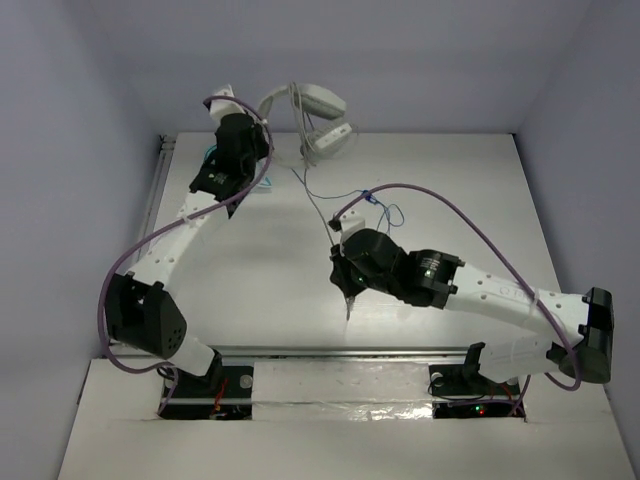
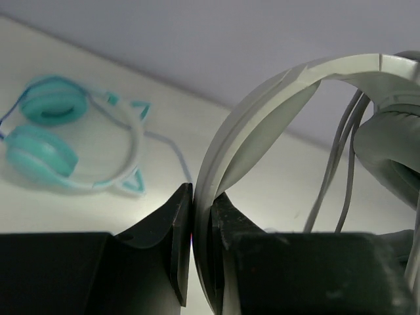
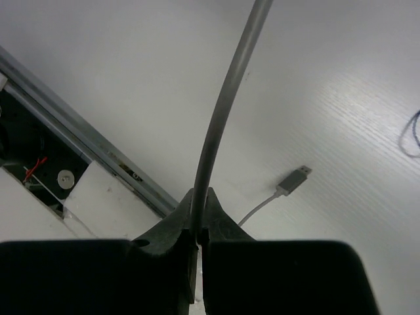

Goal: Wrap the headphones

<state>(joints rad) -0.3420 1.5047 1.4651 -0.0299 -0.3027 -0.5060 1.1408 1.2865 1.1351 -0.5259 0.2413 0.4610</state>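
The white headphones (image 1: pixel 318 112) hang raised at the back of the table, near the wall. My left gripper (image 1: pixel 258 118) is shut on their wide headband (image 2: pixel 275 92), which is pinched edge-on between the jaws of the left gripper (image 2: pixel 201 213). A padded earcup (image 2: pixel 394 151) and loops of thin grey cable (image 2: pixel 341 151) hang to the right. The cable (image 1: pixel 317 196) runs down the table to my right gripper (image 1: pixel 347 298). In the right wrist view the right gripper (image 3: pixel 199 211) is shut on the cable (image 3: pixel 226 98); its USB plug (image 3: pixel 293 180) lies on the table.
Small teal headphones (image 2: pixel 59 131) lie flat at the back left, mostly hidden under my left arm in the top view. A thin blue cable (image 1: pixel 385 210) curls mid-table. The table's metal front rail (image 3: pixel 72 125) runs just beyond the right gripper.
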